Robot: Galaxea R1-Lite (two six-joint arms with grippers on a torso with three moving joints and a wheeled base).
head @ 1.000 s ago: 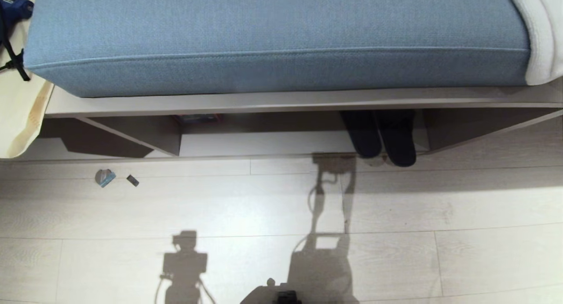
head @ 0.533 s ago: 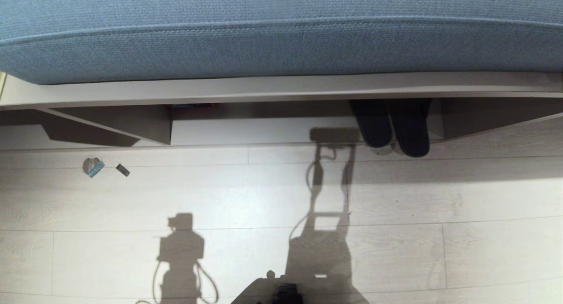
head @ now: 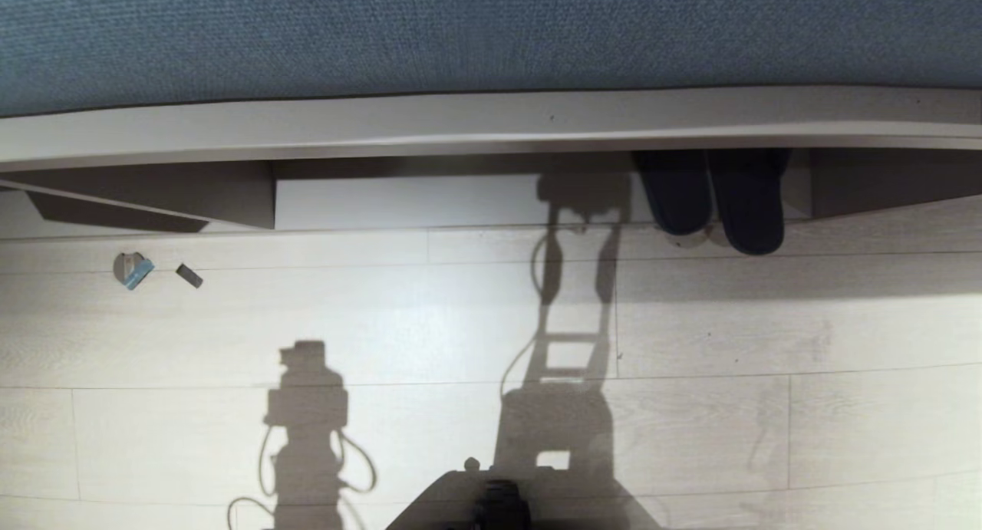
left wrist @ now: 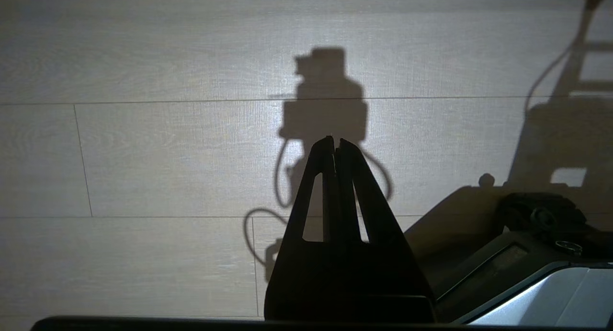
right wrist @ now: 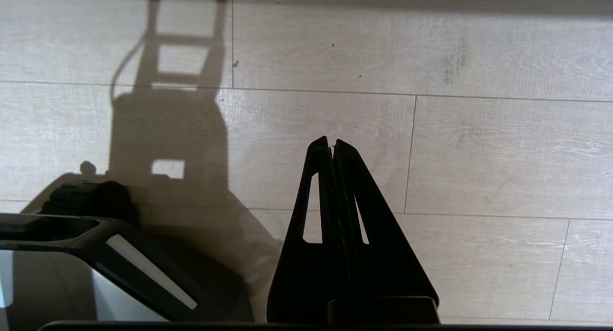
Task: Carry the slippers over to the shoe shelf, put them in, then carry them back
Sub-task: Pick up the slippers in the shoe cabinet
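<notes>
Two near-black slippers (head: 717, 200) lie side by side at the right end of the shoe shelf (head: 430, 202), toes poking out over its front edge onto the floor; their heels are hidden under the top board. Neither arm shows in the head view. In the left wrist view my left gripper (left wrist: 335, 142) hangs shut and empty over bare floor. My right gripper (right wrist: 331, 142) is likewise shut with nothing in it, above the floorboards in the right wrist view.
A blue cushion (head: 491, 31) lies on top of the unit above the shelf. A small blue-grey object (head: 132, 269) and a dark chip (head: 189, 276) lie on the pale plank floor (head: 767, 338) at the left. My base (head: 499, 507) shows at the bottom.
The whole head picture has shifted: the shelf and slippers sit higher and nearer and the cushion fills the top, so the camera has moved closer. Nothing in the scene has moved.
</notes>
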